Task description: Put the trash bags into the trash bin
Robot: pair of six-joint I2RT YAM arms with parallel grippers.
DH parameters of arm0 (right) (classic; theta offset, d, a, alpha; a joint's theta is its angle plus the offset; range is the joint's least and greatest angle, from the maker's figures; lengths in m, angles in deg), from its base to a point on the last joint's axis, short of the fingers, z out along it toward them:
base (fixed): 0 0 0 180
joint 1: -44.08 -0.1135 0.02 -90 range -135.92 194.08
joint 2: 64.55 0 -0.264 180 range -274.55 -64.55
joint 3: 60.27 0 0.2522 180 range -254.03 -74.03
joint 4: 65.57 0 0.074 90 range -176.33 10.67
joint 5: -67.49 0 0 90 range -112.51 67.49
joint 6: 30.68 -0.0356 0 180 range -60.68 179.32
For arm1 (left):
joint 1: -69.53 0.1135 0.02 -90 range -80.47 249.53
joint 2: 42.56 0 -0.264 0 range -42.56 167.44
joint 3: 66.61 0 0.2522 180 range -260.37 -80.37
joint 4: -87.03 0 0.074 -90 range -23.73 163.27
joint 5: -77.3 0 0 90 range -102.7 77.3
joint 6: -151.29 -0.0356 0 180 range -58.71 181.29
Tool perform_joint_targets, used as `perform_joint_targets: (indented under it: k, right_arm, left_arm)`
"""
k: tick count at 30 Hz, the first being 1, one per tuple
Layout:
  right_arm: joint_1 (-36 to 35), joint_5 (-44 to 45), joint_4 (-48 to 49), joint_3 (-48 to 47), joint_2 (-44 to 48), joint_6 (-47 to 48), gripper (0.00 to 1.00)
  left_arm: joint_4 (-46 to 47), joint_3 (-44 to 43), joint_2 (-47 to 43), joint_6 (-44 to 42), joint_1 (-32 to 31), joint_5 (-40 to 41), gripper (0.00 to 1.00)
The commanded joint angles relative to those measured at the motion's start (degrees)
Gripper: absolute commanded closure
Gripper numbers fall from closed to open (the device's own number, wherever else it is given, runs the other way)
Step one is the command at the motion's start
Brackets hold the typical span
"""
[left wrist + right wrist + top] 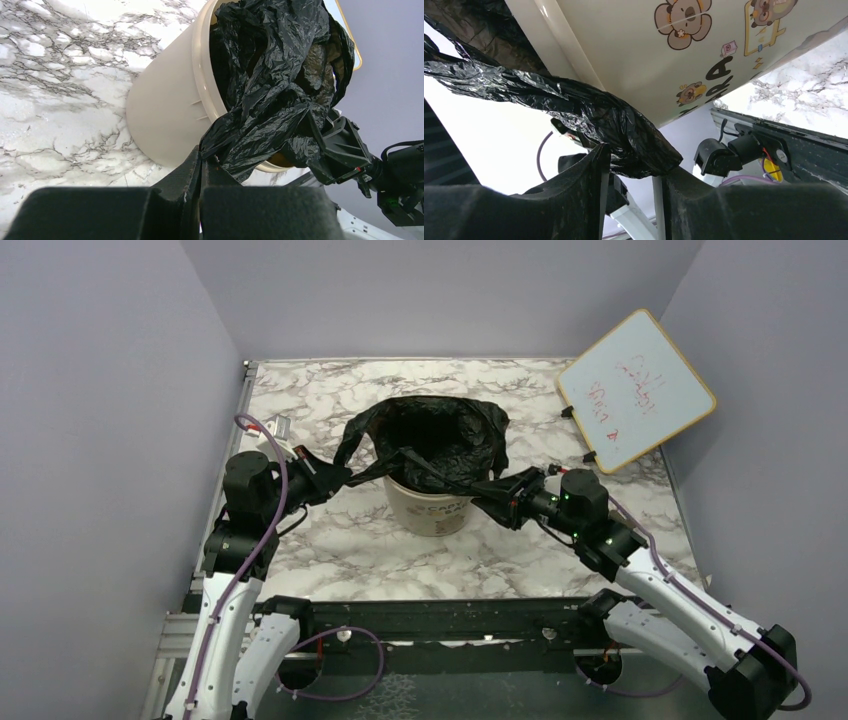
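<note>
Trash bin (624, 55) side, right wrist view: dark brown block capitals, "PA" legible, the neighbouring letters running out of sight at the tub's lower edge.
Prints beside the letters: cartoon bear faces and a small yellow-framed drawing, any words on them too small to tell.
Trash bin side, top view: faint lettering, too small to read.
Whiteboard (636, 390): several lines of red handwriting, running at a slant, not legible.

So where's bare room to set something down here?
Bare tabletop behind the trash bin up to the back wall, and in front toward the arm bases. Crowded beside it: the left gripper clamps the trash bag there and the right gripper is closing on it.
</note>
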Motion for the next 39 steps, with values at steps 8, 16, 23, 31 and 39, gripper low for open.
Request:
perform_joint_targets:
  k: [8,16,23,31,39]
  right_arm:
    - [-0.2,0.9,1.4,1.8,1.0,-0.5,0.75]
    - [0.2,8.7,-1.8,-0.4,4.7,11.5,1.00]
    - [2.1,15.6,-16.4,-15.8,-0.1,37.6,0.99]
    - [3.6,26.2,-27.1,-29.4,-5.4,56.5,1.00]
    - [3.7,5.0,-29.2,-33.7,-7.0,63.4,0.99]
  left_arm:
    - [1.6,-0.4,0.0,-0.6,0.3,-1.4,1.00]
    - [-0.8,-2.5,-1.8,-1.9,0.3,2.9,1.00]
    - [-2.5,-4.6,-1.9,-3.3,0.3,4.4,1.00]
    - [-5.6,-7.7,-2.4,-6.4,0.3,7.5,1.00]
    - [-8.2,-9.1,-3.4,-5.8,0.3,5.3,1.00]
